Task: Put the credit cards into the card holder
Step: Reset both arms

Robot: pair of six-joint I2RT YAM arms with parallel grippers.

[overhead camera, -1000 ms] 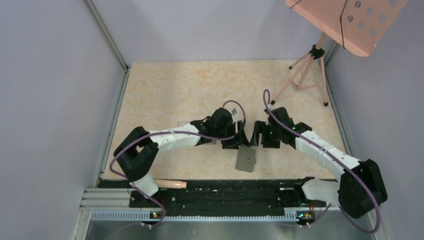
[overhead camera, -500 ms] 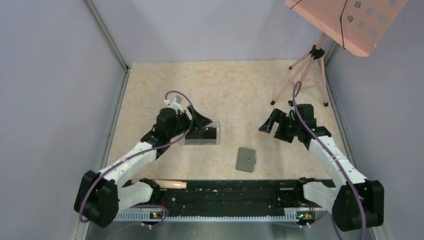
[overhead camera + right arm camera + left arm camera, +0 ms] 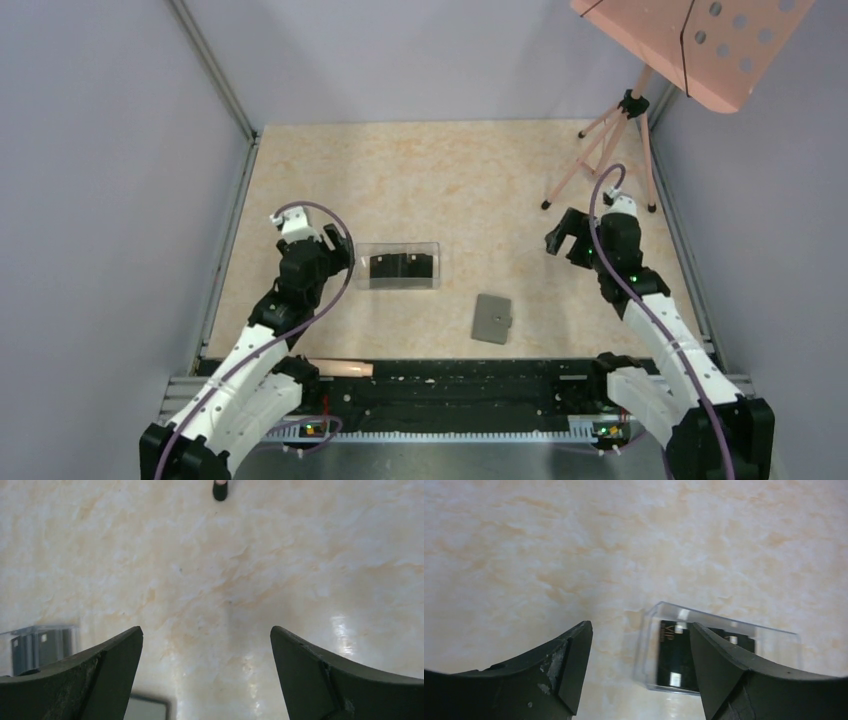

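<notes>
**Black cards sit boxed, both grippers empty**

Black cards (image 3: 400,267) lie flat inside a clear box (image 3: 398,252) on the marbled table (image 3: 440,170), and the box's walls enclose them on every side. The left gripper (image 3: 335,255) hangs just left of the box, jaws apart and holding nothing. The gray wallet (image 3: 492,318) lies flat to the right of the box and nearer the arm bases, touching neither. Well right of the box, the right gripper (image 3: 562,236) hangs over bare table, jaws spread wide and empty. Farther right and behind stands a pink tripod (image 3: 600,150) under a pink board (image 3: 690,45).
</notes>
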